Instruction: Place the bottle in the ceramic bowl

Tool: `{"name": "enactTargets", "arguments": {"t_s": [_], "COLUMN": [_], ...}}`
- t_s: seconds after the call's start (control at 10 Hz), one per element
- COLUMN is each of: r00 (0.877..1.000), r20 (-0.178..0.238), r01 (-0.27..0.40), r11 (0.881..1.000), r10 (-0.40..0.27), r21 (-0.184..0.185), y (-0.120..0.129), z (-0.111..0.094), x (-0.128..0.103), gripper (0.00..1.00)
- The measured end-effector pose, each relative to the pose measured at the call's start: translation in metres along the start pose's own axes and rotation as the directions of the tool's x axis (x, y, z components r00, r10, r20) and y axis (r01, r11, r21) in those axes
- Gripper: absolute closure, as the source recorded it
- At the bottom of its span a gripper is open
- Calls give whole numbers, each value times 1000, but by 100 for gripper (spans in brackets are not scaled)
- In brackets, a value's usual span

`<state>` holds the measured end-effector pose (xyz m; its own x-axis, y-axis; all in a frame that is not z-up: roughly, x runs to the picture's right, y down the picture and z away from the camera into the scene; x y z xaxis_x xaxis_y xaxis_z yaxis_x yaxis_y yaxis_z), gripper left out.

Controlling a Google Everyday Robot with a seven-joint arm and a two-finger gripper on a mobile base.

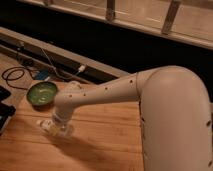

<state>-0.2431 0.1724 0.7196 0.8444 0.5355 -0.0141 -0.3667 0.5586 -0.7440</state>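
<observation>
The gripper (pixel 60 129) is low in the lower left of the frame, at the end of a thick white arm (pixel 102 94) that reaches in from the big rounded body filling the right side. It is above the surface of a wooden table (pixel 112 145), and its tip sits right at the bottle (pixel 45 124), which shows as a small pale shape poking out to the left of it. The bottle appears to be on its side, its cap end pointing toward the left edge of the frame. Whether the gripper is wide, narrow or clamped on the bottle cannot be told from this view, since the wrist covers that spot.

The green bowl (pixel 42 94) stands on the same table, above the bottle in the frame and slightly to the left, near the table's far left corner. Bottle and bowl are apart, with bare wood between them, and nothing shows inside the bowl.

Past the table's far edge, in the upper left, a dark cable (pixel 12 75) loops on the floor, and a white plug (pixel 81 68) lies on a long dark ledge that runs across the frame. A dark object (pixel 4 114) sits at the left edge of the frame beside the table
</observation>
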Motion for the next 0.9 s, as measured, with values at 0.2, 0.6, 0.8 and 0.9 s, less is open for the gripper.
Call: {"name": "enactTargets", "arguments": {"t_s": [0.2,0.6,0.8,0.9], "r00": [999,999,999,999], "r20": [-25,-25,-26,-25], "r01": [-23,-41,-41,-42], "r11": [998,994,994,994], "r10": [25,44,43,44], "r21": [63,103,103,103], "y": [-38,-72,-72,-73], "z": [-31,-49,-48,-49], "x": [-21,-32,-32,-31], "gripper": [100,100,100,100]}}
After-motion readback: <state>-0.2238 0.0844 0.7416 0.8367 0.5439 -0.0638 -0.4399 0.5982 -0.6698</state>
